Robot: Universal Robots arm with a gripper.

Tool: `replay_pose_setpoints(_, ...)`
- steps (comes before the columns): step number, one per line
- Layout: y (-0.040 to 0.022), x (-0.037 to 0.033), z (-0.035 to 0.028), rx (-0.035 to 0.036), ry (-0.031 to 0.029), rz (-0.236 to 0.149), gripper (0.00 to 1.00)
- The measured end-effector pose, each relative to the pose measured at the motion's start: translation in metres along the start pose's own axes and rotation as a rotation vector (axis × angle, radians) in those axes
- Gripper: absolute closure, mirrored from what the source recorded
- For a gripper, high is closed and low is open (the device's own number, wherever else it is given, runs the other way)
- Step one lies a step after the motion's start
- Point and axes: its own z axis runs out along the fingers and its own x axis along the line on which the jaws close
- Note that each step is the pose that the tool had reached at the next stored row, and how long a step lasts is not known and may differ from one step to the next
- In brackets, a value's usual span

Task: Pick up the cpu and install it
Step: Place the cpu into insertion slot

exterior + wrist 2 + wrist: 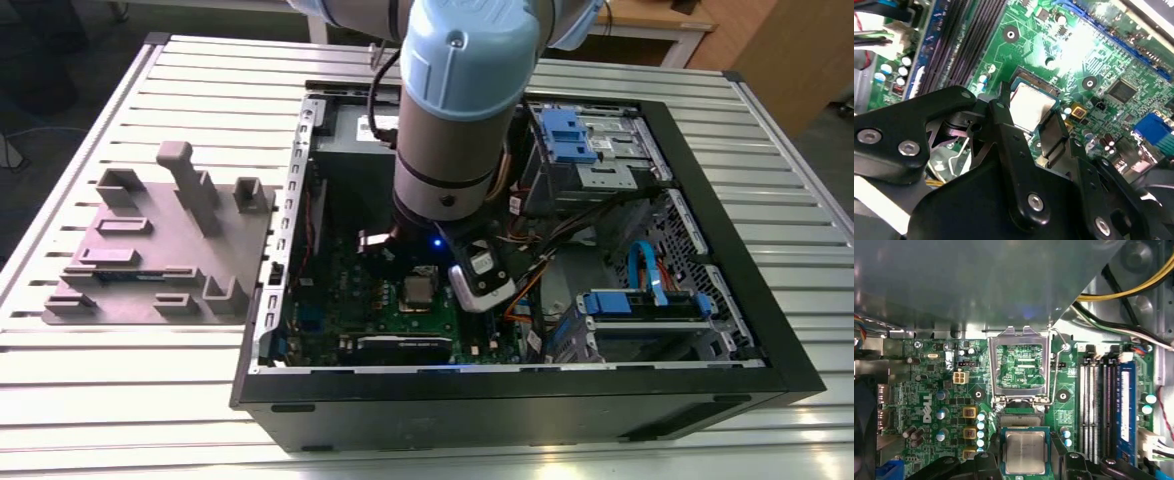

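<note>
Silver-topped flat square cpu sits between the black fingers of the end effector. The fingers press in on two opposite edges of the chip, pinching it. The chip is at the socket near the middle of the green motherboard. Whether it is seated there or held just above, I cannot tell.

Just beyond it, the silvery metal load frame stands flipped open on its hinge. Long dark memory slots run beside the socket, toward one edge of the board.

In the exterior view, the grey and pale blue robot arm reaches down into the open black computer case. The case lies on its side near the middle of the slatted metal counter. A grey plastic fixture plate with upright pegs rests on the counter just beside the case, toward the edge on the exterior view's left.
</note>
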Motion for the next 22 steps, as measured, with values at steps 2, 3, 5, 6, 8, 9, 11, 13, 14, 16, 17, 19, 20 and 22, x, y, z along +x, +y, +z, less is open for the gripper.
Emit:
replay_pose_setpoints(2,-0.0001,0.0017,0.0029,0.0,0.0,0.0,0.53)
replay_pose_setpoints(3,-0.0002,0.0019,0.0042,0.0,0.0001,-0.001,0.53)
replay_pose_setpoints(5,-0.0002,0.0019,0.0062,0.0001,0.0001,-0.001,0.53)
replay_pose_setpoints(6,-0.0003,0.0019,0.0065,0.0002,0.0001,-0.001,0.53)
replay_pose_setpoints(8,-0.0003,0.0019,0.0067,0.0004,0.0003,-0.001,0.53)
replay_pose_setpoints(9,-0.0002,0.0019,0.0072,0.0,0.0,-0.001,0.53)
replay_pose_setpoints(11,-0.0002,0.0018,0.0088,-0.0002,0.0,-0.001,0.53)
replay_pose_setpoints(13,-0.0003,0.0018,0.0102,-0.0001,0.0001,-0.001,0.53)
replay_pose_setpoints(14,-0.0004,0.0018,0.0104,0.0001,0.0002,0.0,0.53)
replay_pose_setpoints(16,-0.0004,0.0017,0.0108,0.0001,0.0001,-0.001,0.53)
replay_pose_setpoints(17,-0.0003,0.0017,0.0112,-0.0001,0.0001,-0.001,0.53)
replay_pose_setpoints(19,-0.0004,0.0017,0.0117,0.0001,0.0002,-0.001,0.53)
replay_pose_setpoints(20,-0.0004,0.0017,0.012,0.0001,0.0002,-0.001,0.53)
replay_pose_setpoints(22,-0.0004,0.0016,0.0123,0.0001,0.0001,-0.001,0.53)
